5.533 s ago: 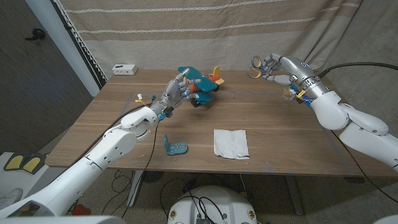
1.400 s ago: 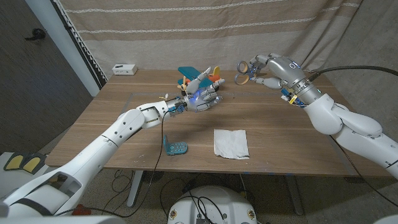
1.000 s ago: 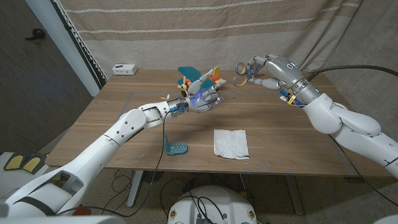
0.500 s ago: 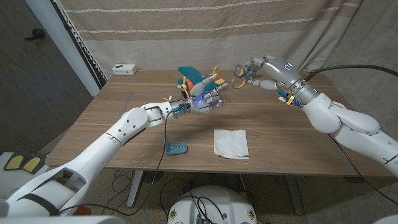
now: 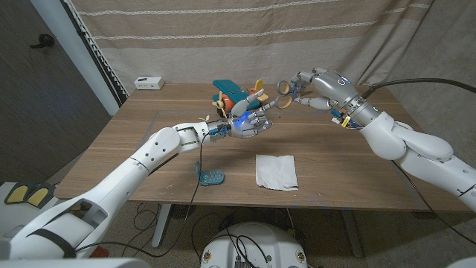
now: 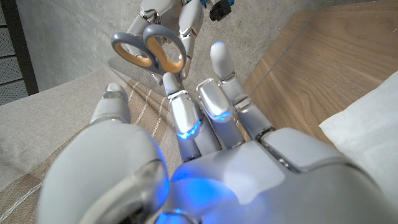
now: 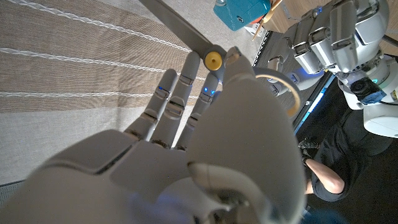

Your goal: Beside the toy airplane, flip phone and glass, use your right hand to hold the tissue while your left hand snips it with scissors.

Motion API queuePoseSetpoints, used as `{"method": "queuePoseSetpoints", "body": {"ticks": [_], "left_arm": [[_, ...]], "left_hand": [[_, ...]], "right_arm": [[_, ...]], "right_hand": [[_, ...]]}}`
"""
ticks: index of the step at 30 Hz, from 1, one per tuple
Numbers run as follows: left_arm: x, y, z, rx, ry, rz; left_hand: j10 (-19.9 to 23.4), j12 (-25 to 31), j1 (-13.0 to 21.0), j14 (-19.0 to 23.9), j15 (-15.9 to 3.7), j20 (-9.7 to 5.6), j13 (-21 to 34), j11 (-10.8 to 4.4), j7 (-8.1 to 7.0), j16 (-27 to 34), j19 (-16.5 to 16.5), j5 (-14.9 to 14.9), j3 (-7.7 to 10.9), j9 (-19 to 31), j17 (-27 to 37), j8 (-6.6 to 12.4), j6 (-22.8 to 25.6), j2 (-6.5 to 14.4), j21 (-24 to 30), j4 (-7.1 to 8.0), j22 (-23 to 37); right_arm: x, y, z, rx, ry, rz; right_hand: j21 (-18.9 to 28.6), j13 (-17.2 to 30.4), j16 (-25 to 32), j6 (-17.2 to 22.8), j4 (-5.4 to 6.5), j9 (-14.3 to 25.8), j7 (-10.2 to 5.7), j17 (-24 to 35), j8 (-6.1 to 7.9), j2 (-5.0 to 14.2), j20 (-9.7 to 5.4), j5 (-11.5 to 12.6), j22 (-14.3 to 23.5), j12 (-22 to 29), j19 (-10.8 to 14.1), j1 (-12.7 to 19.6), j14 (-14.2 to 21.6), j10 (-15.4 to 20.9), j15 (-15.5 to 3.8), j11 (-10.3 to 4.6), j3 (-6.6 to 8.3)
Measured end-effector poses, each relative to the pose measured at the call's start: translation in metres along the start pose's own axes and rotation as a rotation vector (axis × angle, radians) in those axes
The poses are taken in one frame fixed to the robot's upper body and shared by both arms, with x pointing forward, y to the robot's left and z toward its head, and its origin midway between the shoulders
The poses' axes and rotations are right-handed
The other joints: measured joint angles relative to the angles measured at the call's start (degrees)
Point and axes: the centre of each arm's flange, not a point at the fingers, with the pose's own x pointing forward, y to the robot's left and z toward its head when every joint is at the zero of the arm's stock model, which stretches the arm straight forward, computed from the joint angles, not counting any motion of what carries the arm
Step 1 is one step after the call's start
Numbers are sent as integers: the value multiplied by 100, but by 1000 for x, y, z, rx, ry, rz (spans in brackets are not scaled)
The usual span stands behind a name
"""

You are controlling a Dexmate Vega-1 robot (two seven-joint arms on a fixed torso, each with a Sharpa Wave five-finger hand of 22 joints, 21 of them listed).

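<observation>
My right hand holds the scissors in the air over the table's far side, grey and orange handles pointing at my left hand. The blade runs along my right hand's fingers. My left hand hovers open just short of the handles, its fingertips close to the loops and holding nothing. The white tissue lies flat near the front edge, below both hands. The teal and orange toy airplane stands behind my left hand. The blue flip phone lies left of the tissue.
A small white box sits at the table's far left corner. A striped curtain hangs behind the wooden table. A person's dark sleeve appears in the right wrist view.
My right hand has carried the scissors left, toward my left hand. My left hand has moved right, away from the airplane, up to the handles.
</observation>
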Motion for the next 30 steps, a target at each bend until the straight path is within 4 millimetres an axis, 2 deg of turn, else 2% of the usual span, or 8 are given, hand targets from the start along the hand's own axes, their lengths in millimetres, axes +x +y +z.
{"method": "queuePoseSetpoints", "body": {"ticks": [30], "left_arm": [[18,-2,-2,-4,40,-45]], "left_hand": [[8,77,43,62,1,0,40,-6,0,22,0,0,-24,-238,-1,0,-122,-44,105,23,-107]], "right_arm": [[6,4,-1,-37,-18,8]], "right_hand": [[130,0,-44,-22,0,-18,-21,31,39,-2,-8,18,-26,-14,-49,2,0,0,-1,0,0]]}}
